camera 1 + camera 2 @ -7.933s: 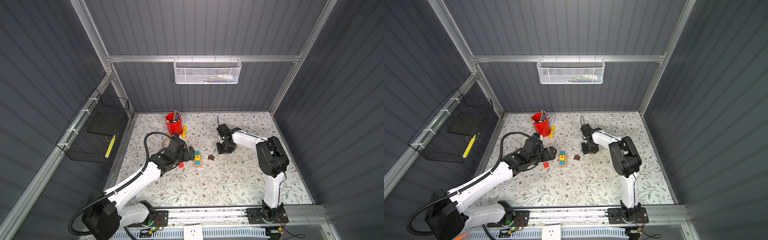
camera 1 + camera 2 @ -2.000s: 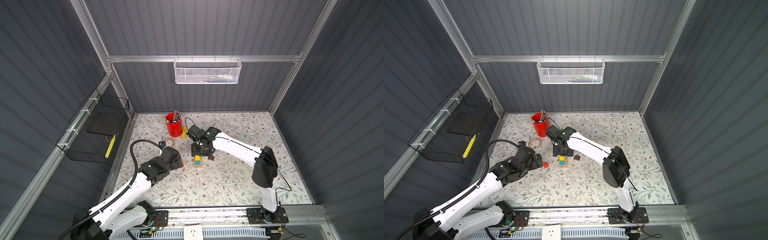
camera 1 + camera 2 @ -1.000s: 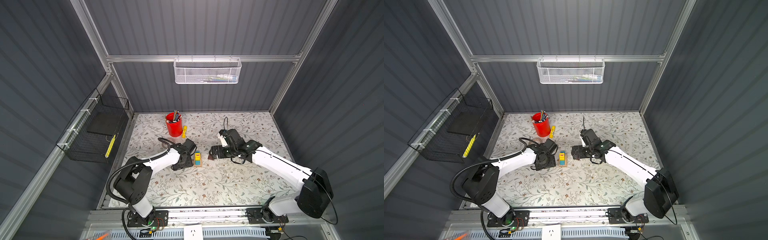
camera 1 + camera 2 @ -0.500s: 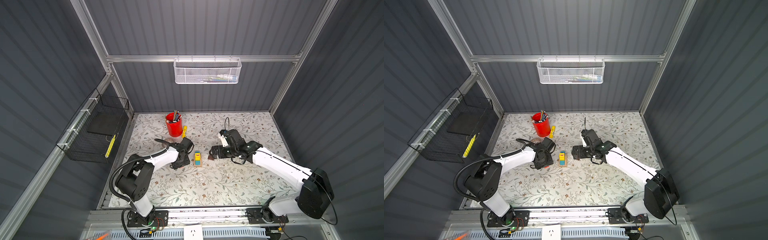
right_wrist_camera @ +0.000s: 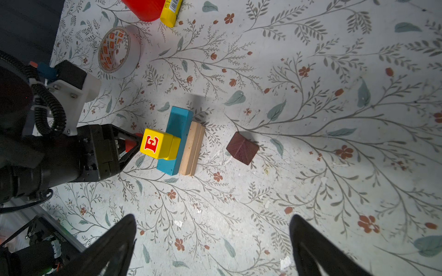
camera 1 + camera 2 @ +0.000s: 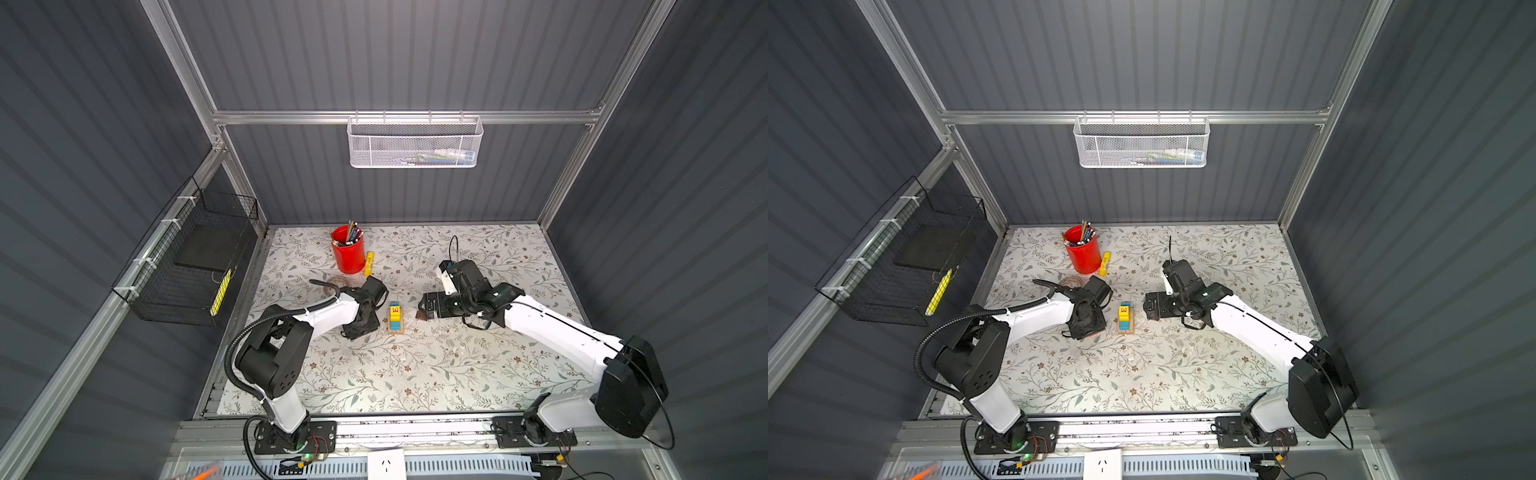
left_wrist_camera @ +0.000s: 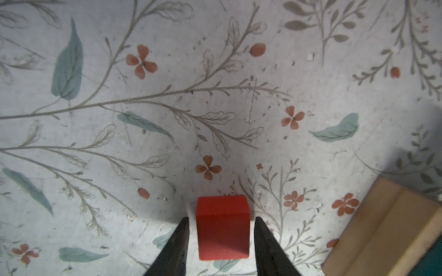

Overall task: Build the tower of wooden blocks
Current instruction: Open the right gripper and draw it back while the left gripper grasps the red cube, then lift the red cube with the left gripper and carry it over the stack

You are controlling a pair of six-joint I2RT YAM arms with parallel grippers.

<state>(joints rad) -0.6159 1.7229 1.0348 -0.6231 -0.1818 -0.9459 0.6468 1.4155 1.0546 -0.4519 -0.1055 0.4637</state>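
— What did our left gripper (image 7: 221,218) have hold of?
— Nothing yet. We saw its jaws partly open, straddling the red cube (image 7: 223,229) on the counter (image 7: 167,95), with a sliver of gap on each side.
— And the right gripper (image 5: 212,215)?
— Spread wide and empty, near the dark brown roof piece (image 5: 242,148). Between the arms we saw the tan oblongs (image 5: 192,153), the blue oblong (image 5: 178,133) on them and the yellow E cube (image 5: 155,143) on top.
— Containers?
— The red pen cup (image 6: 348,257) held pens. We couldn't identify what lay in the white mesh basket (image 6: 415,145).
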